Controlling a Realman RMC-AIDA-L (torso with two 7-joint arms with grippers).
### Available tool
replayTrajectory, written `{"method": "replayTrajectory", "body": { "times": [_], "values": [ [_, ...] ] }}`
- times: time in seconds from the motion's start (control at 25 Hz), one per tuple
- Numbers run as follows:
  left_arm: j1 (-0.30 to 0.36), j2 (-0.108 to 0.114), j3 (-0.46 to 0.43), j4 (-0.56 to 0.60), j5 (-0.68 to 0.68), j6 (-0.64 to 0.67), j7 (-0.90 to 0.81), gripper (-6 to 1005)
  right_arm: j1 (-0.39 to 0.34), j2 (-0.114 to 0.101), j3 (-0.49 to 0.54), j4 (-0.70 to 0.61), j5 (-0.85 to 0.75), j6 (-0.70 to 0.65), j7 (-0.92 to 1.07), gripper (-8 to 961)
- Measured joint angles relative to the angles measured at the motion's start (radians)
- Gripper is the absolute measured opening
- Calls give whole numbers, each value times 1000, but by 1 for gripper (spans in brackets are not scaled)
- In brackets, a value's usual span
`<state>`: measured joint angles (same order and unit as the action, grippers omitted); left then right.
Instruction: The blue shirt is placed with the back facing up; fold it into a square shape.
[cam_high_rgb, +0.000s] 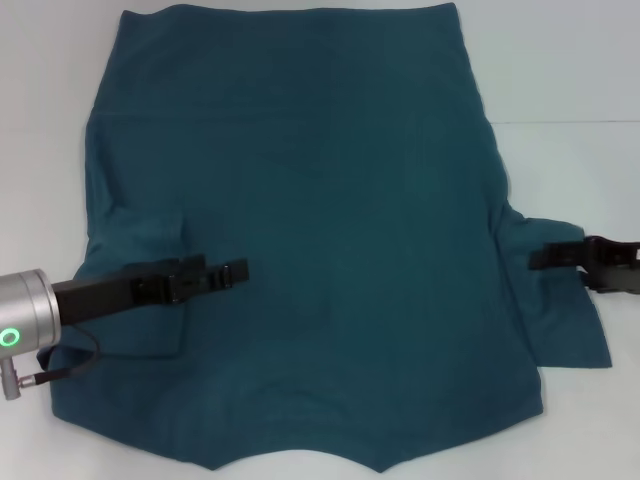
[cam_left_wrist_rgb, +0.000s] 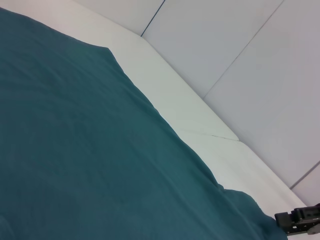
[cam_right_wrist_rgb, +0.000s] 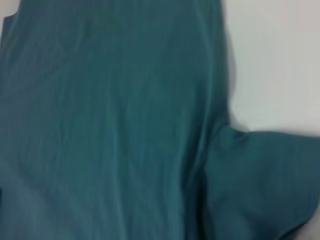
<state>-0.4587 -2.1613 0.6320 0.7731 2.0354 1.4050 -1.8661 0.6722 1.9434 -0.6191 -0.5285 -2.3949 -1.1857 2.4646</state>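
White table (cam_high_rgb: 580, 80) | blue shirt (cam_high_rgb: 320, 220) hem cropped | left claw (cam_high_rgb: 235, 272), right claw (cam_high_rgb: 540, 258): grip unclear

the left arm reaches in level from the left, silver wrist trailing, its left gripper (cam_high_rgb: 238, 270) with black fingers spread wide apart. opposite it, the right gripper (cam_high_rgb: 540, 257) points inward from the right edge, fingers held apart.

Head camera looks steeply down over the whole blue shirt (cam_high_rgb: 320, 250) on the desk (cam_high_rgb: 570, 70); both wrist cameras sit close above that same cloth, facing across it
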Motion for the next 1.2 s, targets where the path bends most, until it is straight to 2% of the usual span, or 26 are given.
{"method": "replayTrajectory", "body": {
  "times": [0.2,0.52,0.72,0.84,1.04,1.2],
  "values": [
    [0,0,0,0,0,0,-1,948,13,6,-1,0,1,8,7,691],
    [1,0,0,0,-1,0,-1,948,6,2,6,-3,2,4,7,686],
    [2,0,0,0,-2,0,-1,948,3,0,7,-3,2,4,9,435],
    [2,0,0,0,-1,0,-1,948,3,0,5,-7,2,4,11,224],
    [3,0,0,0,-2,0,-1,947,4,-3,-1,-13,-4,3,9,15],
    [3,0,0,0,-3,0,-1,947,1,-4,-2,-34,-6,6,-16,16]
  ]
}}
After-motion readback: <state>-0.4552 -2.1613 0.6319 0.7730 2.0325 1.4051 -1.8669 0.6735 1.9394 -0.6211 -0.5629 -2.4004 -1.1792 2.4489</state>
